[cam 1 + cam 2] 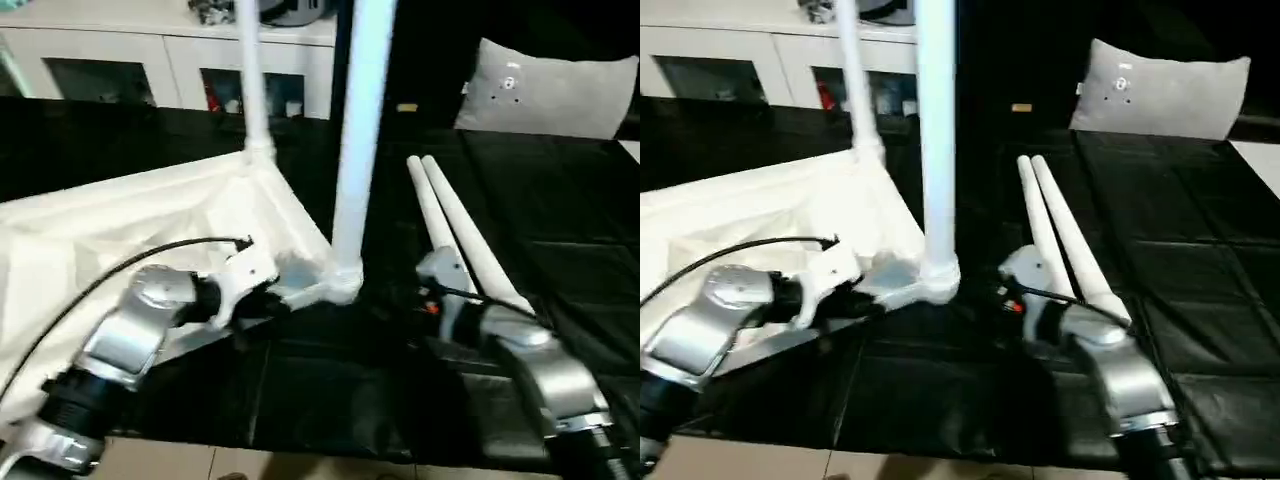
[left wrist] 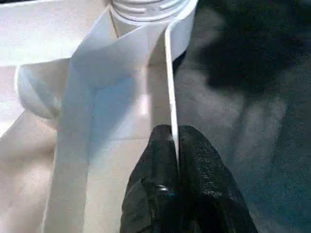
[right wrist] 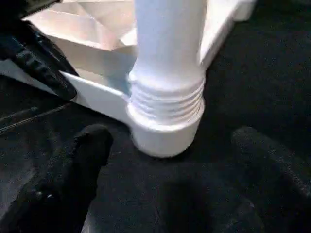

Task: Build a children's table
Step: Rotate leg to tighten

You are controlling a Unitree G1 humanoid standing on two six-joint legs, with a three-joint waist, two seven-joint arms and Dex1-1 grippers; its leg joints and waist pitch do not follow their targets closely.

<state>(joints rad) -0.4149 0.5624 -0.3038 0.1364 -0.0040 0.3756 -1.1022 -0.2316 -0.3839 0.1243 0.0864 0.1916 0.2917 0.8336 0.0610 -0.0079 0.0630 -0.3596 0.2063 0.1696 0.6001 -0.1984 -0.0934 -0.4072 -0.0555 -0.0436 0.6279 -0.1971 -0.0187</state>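
- I see the children's table [image 1: 120, 215] lying upside down on a black mat [image 1: 560, 230], its ribbed underside facing up.
- Two white legs stand upright in its corner sockets: the near leg [image 1: 358, 140] at the corner closest to me, and the far leg [image 1: 250, 75] at the corner behind it.
- In the right wrist view, the near leg's threaded base sits in the round corner socket [image 3: 165, 133], which rests on the mat.
- Two loose legs [image 1: 450, 225] lie side by side on the mat, to the right of the near leg, close together with a narrow gap between them.
- My left pincer [image 2: 174, 145] is closed on the thin edge wall of the table top [image 2: 169, 87], just beside the socketed corner; its black fingers [image 2: 155, 165] press that wall from both sides.
- In the head views, the left pincer [image 1: 262, 300] sits at the near edge of the top, left of the near leg.
- My right pincer [image 3: 170, 160] is spread wide and holds nothing; its two fingers [image 3: 92, 150] stand apart on either side of the corner socket, clear of it, above the mat.
- A grey-white cushion [image 1: 550, 90] lies at the far right.
- A white cabinet [image 1: 150, 60] stands along the back.
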